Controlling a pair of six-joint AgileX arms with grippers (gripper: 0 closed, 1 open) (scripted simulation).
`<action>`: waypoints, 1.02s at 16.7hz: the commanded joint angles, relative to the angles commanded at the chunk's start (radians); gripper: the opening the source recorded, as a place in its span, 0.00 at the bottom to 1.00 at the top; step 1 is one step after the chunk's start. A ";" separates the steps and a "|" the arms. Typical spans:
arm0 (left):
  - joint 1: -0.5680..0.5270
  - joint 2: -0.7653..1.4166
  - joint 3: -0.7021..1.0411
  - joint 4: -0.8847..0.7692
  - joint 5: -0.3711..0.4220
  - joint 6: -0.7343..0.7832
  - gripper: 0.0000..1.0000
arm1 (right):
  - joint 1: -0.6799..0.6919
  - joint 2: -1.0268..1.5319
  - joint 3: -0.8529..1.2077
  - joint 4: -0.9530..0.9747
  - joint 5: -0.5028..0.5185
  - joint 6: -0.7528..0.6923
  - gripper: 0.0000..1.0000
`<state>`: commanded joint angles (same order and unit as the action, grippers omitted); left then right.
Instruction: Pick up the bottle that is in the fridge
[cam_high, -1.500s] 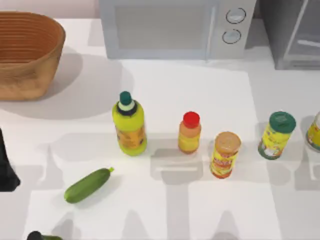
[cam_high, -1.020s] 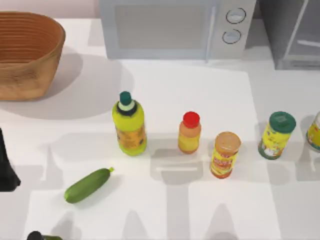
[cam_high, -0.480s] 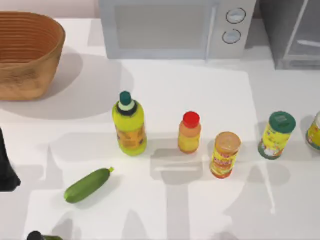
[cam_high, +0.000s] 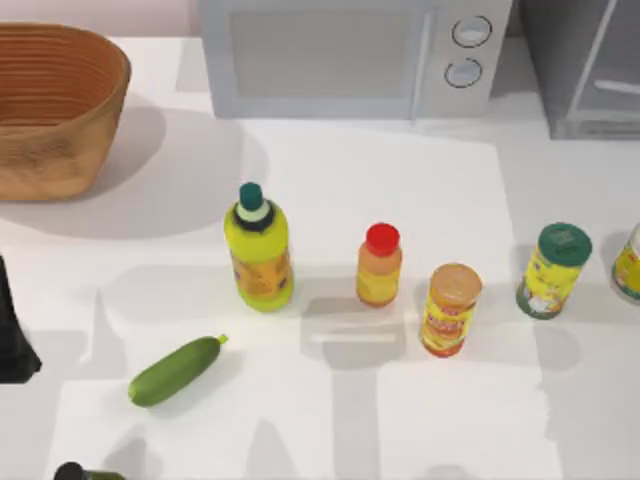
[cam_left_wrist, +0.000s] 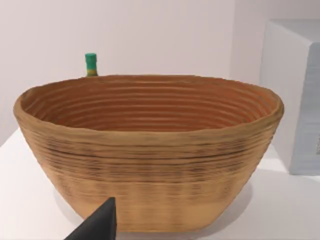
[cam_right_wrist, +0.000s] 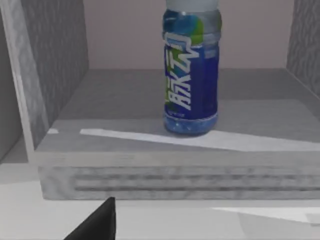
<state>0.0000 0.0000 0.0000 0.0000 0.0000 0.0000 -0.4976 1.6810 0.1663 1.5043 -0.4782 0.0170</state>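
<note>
The right end effector (cam_right_wrist: 107, 220) shows as one dark fingertip at the near edge of the right wrist view, low in front of the open fridge (cam_right_wrist: 55, 95); whether it is spread or pressed together cannot be told. It holds nothing. Straight ahead of it, the bottle (cam_right_wrist: 192, 70) stands upright on the grey fridge floor, set back from the front lip and roughly midway between the two side walls, its blue label facing the camera. That heading looks deliberate: the wrist is lined up with the opening so the fingers can go in level, over the lip, and close around the bottle's body from the front. The side walls leave room on either side, but the raised lip is what the approach must clear.

In the top view the fridge (cam_high: 590, 70) sits at the far right corner of the surface (cam_high: 400, 180), beside the microwave (cam_high: 350, 55).

The left end effector (cam_left_wrist: 100, 225) is parked near the left edge of the surface, facing the wicker basket (cam_left_wrist: 150, 150), with only a dark fingertip visible, so its state cannot be told either. It seems to be kept out of the way.

A yellow-green bottle (cam_high: 259, 248), an orange bottle (cam_high: 380, 265) and a cucumber (cam_high: 176, 371) lie well apart from the fridge.
</note>
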 joint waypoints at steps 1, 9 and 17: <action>0.000 0.000 0.000 0.000 0.000 0.000 1.00 | -0.013 0.043 0.006 0.042 -0.013 0.000 1.00; 0.000 0.000 0.000 0.000 0.000 0.000 1.00 | -0.032 0.110 0.014 0.111 -0.034 0.001 1.00; 0.000 0.000 0.000 0.000 0.000 0.000 1.00 | 0.071 0.282 0.315 -0.029 0.084 -0.013 1.00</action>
<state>0.0000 0.0000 0.0000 0.0000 0.0000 0.0000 -0.4267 1.9634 0.4817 1.4754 -0.3939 0.0041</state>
